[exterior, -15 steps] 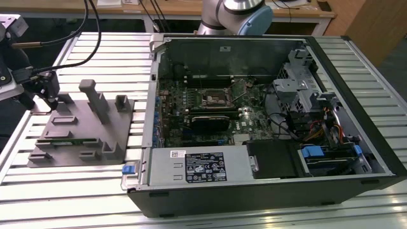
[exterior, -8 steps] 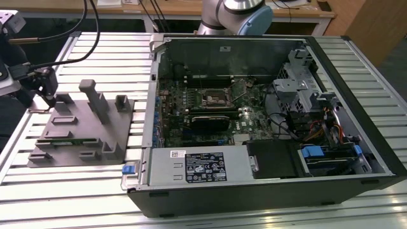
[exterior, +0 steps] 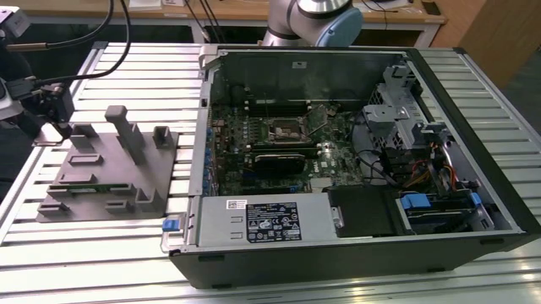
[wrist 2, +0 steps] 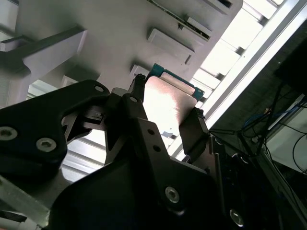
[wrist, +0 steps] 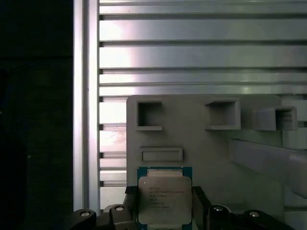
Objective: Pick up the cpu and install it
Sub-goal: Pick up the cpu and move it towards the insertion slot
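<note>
It was a robotics lab: an opened PC case [exterior: 338, 269] lay on a slatted aluminium table [exterior: 85, 266], a robot arm [exterior: 317, 22] behind.

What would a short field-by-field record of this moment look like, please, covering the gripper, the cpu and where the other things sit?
gripper: over the grey fixture, at the exterior view's left
jaws: closed against two opposite edges of the cpu
cpu: metal top towards the first wrist camera, near the fixture's edge; lifted or resting, cannot tell
computer case: open, on the slatted table, beside the fixture
socket: on the motherboard inside the case, apart from the gripper
</note>
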